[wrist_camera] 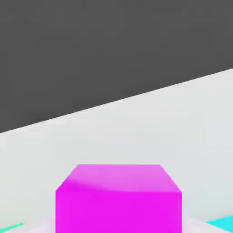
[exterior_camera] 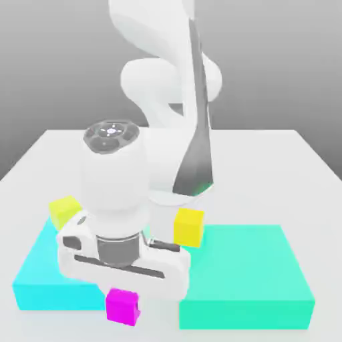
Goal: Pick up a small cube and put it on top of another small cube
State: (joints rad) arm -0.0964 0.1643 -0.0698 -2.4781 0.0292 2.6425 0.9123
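Note:
A small magenta cube [exterior_camera: 122,306] sits near the table's front edge, between the flat cyan block and the flat teal block. My gripper [exterior_camera: 123,291] has come straight down over it and is shut on it, with the white hand body just above it. The hand view has the same cube [wrist_camera: 118,200] close up and centred, on the white table. The other small cube is out of view.
A flat cyan block [exterior_camera: 43,274] lies at the exterior view's left and a flat teal block [exterior_camera: 247,277] at its right. One yellow cube [exterior_camera: 65,210] rests on the cyan block, another yellow cube [exterior_camera: 188,227] on the teal one. The white table [exterior_camera: 294,167] stretches behind.

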